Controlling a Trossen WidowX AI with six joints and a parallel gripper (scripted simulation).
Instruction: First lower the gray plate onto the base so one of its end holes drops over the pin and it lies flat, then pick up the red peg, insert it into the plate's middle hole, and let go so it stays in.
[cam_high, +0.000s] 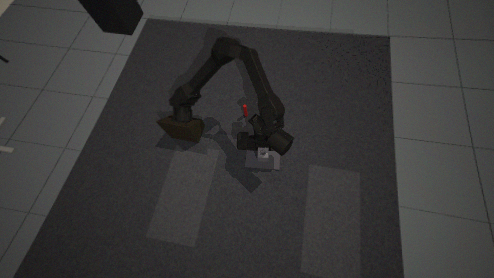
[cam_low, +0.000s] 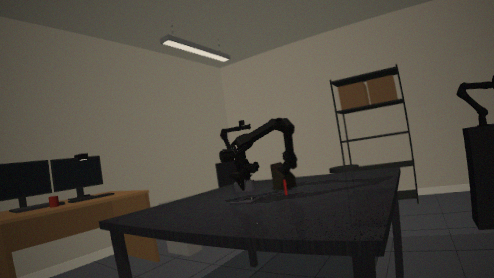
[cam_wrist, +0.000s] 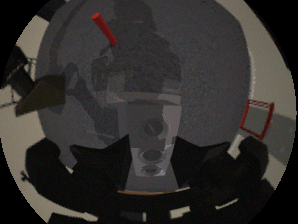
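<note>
The claw (cam_wrist: 152, 137) is clamped on the gray plate (cam_wrist: 152, 141) above the base (cam_high: 261, 161); the red peg (cam_high: 245, 110) stands apart.

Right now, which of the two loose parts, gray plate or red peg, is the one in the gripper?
The gray plate: the gripper is shut on it, carrying it over the base. The red peg stands alone on the mat between the arm's base and its gripper, untouched.

Gray plate (cam_wrist: 152, 137) – with a row of round holes, pale against a darker gray base (cam_high: 261, 161). Bright red peg (cam_high: 245, 110). Black arm (cam_high: 250, 65) and gripper (cam_wrist: 148, 176). Charcoal speckled mat (cam_high: 325, 100) with two lighter rectangles – pale gray tiled floor (cam_high: 440, 100).
</note>
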